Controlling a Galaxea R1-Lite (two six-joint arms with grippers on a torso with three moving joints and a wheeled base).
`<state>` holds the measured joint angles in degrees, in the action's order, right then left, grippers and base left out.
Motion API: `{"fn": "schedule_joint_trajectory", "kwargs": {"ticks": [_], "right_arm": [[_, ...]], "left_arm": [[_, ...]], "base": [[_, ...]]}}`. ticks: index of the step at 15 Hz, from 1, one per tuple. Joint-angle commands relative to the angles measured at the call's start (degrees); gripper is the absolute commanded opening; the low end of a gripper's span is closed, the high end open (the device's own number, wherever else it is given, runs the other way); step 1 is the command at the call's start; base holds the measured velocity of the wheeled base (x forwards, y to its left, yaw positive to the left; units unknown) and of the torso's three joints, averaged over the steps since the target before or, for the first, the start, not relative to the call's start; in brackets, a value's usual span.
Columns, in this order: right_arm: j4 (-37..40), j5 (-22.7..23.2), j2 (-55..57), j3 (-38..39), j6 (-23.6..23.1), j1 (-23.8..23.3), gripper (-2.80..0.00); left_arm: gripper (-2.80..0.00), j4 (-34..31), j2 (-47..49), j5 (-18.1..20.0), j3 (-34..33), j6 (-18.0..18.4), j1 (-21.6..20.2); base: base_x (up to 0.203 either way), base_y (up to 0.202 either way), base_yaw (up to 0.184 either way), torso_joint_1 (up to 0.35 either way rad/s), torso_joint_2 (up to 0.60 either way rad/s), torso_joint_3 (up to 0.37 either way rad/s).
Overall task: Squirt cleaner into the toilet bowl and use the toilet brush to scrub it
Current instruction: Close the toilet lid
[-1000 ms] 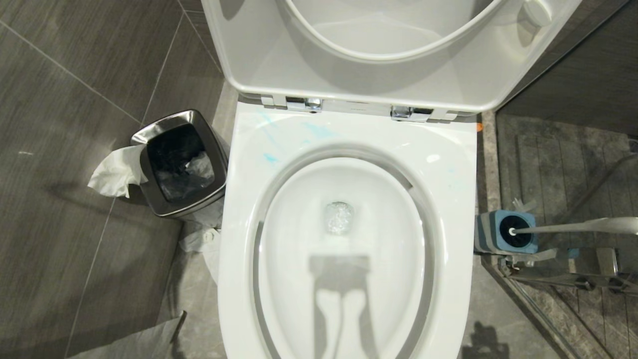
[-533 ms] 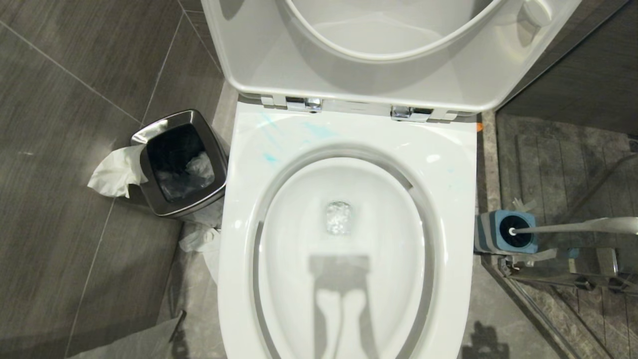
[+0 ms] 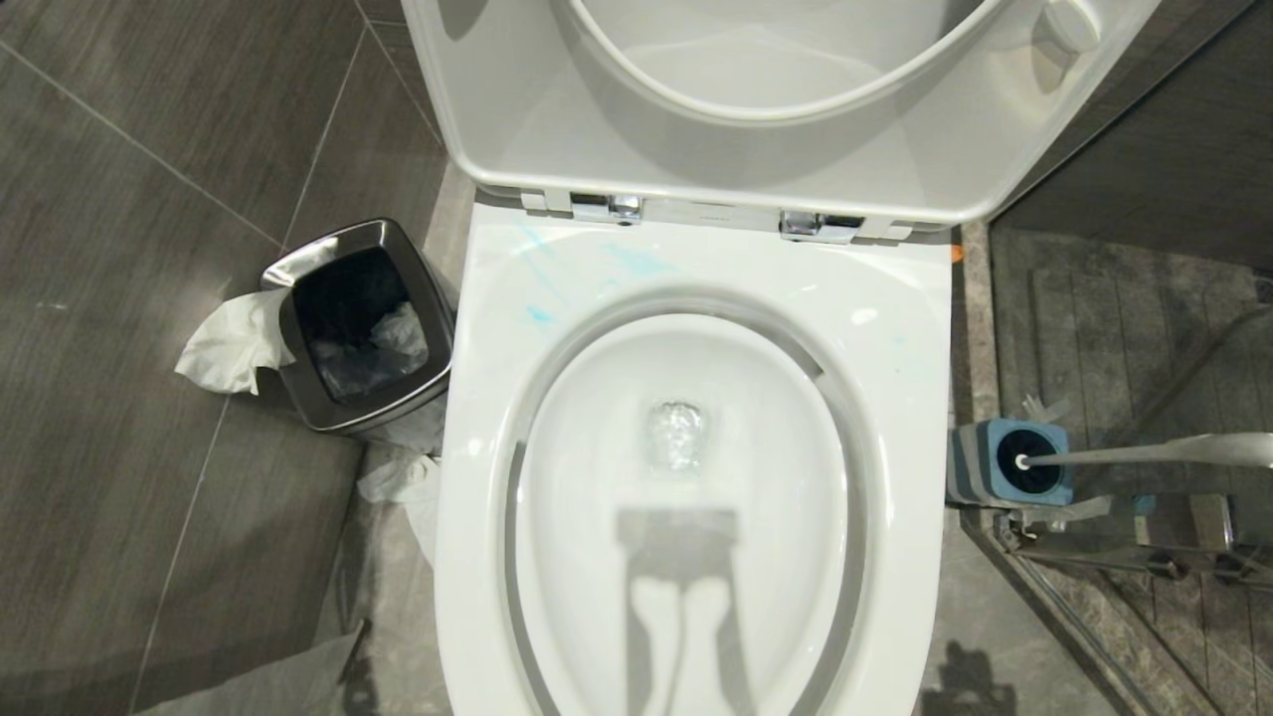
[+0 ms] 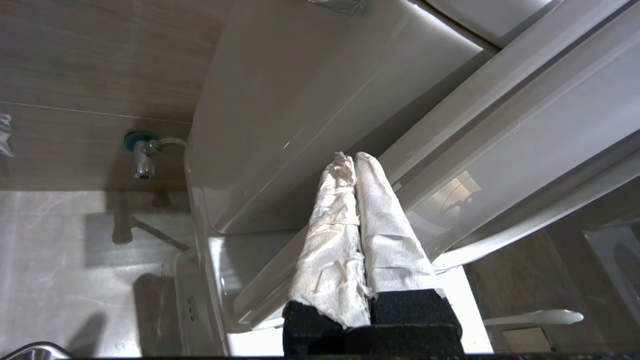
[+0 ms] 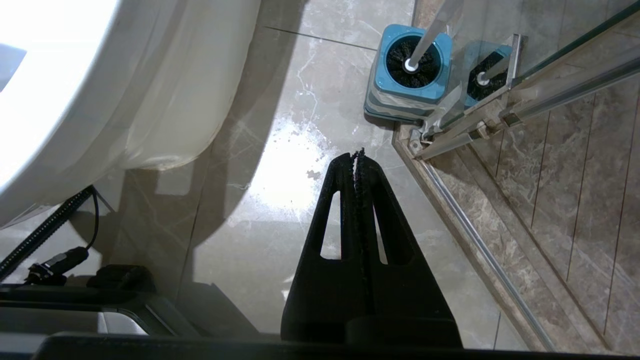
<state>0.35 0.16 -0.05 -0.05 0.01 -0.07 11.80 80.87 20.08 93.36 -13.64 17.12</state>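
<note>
The white toilet bowl [image 3: 900, 418] fills the head view, its seat and lid [image 3: 517, 119] raised. Pale blue cleaner [image 3: 540, 315] streaks the back left of the rim. The toilet brush [image 3: 1154, 451] stands in its blue holder [image 3: 995, 467] on the floor to the right; its white handle [image 5: 434, 27] rises from the holder [image 5: 411, 87]. Neither gripper shows in the head view. My left gripper [image 4: 353, 160], fingers wrapped in white paper, is shut and empty beside the tank [image 4: 280, 100]. My right gripper [image 5: 358, 156] hangs shut over the floor, short of the holder.
A chrome waste bin [image 3: 298, 288] with crumpled tissue [image 3: 231, 340] stands left of the toilet. A glass shower door and its metal frame [image 5: 467, 132] run right behind the brush holder. A water valve [image 4: 142, 156] sits on the wall by the tank.
</note>
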Motion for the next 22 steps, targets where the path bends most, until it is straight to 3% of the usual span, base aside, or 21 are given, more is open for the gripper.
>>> {"fn": "schedule_joint_trajectory", "kwargs": {"ticks": [1, 6, 10, 22], "right_arm": [[0.0, 0.0, 0.0, 0.0, 0.0, 0.0, -2.80], [0.0, 0.0, 0.0, 0.0, 0.0, 0.0, -2.80], [0.0, 0.0, 0.0, 0.0, 0.0, 0.0, -2.80], [0.0, 0.0, 0.0, 0.0, 0.0, 0.0, -2.80]], "left_arm": [[-2.80, 0.1, 0.5, 0.8, -0.1, -0.1, 0.2], [-2.80, 1.5, 3.4, 2.3, 0.8, 0.9, 0.9], [-2.80, 11.5, 8.0, 2.4, 2.2, 1.5, 2.1], [-2.80, 11.7, 7.5, 3.8, 3.1, 0.6, 2.1]], "base": [[0.000, 0.000, 0.000, 0.000, 0.00, 0.000], [0.000, 0.000, 0.000, 0.000, 0.00, 0.000], [0.000, 0.000, 0.000, 0.000, 0.00, 0.000], [0.000, 0.000, 0.000, 0.000, 0.00, 0.000]]}}
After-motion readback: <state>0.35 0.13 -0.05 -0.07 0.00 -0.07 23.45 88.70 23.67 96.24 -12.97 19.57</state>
